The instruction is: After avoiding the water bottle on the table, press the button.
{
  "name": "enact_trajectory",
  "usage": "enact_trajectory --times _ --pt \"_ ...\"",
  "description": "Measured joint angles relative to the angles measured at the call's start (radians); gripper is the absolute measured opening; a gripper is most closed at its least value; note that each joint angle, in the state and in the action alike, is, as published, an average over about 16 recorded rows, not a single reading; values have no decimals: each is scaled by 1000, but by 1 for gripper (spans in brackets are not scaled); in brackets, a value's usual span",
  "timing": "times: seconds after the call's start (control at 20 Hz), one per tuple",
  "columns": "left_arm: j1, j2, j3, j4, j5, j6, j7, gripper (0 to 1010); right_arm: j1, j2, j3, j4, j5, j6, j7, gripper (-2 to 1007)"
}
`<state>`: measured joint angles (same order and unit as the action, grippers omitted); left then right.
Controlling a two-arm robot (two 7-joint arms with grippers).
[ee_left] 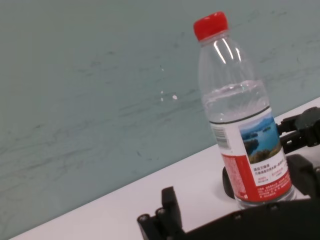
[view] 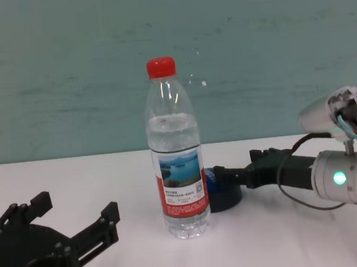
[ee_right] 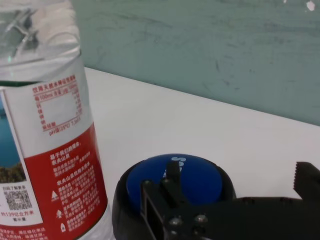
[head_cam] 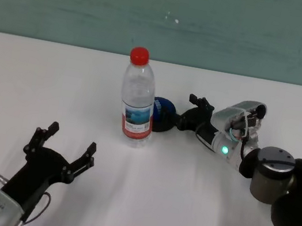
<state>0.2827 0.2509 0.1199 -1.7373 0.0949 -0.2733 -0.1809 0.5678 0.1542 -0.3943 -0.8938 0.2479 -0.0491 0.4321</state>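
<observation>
Your water bottle (head_cam: 138, 104) stands upright near the middle of the table (head_cam: 39, 81), and it hides the left part of the button (head_cam: 163, 114), which sits just behind and to its right. Your right gripper (ee_right: 235, 185) reaches in over the button's right side with its fingers spread, one fingertip (ee_right: 173, 172) over the blue dome; whether it touches is unclear. Your left gripper (head_cam: 66, 145) rests released at the near left, its body cut off.

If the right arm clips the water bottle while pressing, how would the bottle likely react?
The water bottle is tall on a narrow base, so it probably tips rather than slides. It looks filled nearly to the shoulder, so likely heavy enough to resist a light brush. The right gripper is at the button just behind it, leaving little margin.
</observation>
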Motion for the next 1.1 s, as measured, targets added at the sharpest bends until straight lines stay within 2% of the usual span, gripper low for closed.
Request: enact_trajectory --times 0.25,0.45,1.1 --pt "0 0 0 0 0 0 0 1000 2 -4 6 12 -3 -4 1 1004" --pt "0 0 0 0 0 0 0 1000 -8 -1 13 -12 -1 -3 1 1004" --pt "0 0 0 0 0 0 0 1000 -85 37 42 -209 31 20 -16 1004"
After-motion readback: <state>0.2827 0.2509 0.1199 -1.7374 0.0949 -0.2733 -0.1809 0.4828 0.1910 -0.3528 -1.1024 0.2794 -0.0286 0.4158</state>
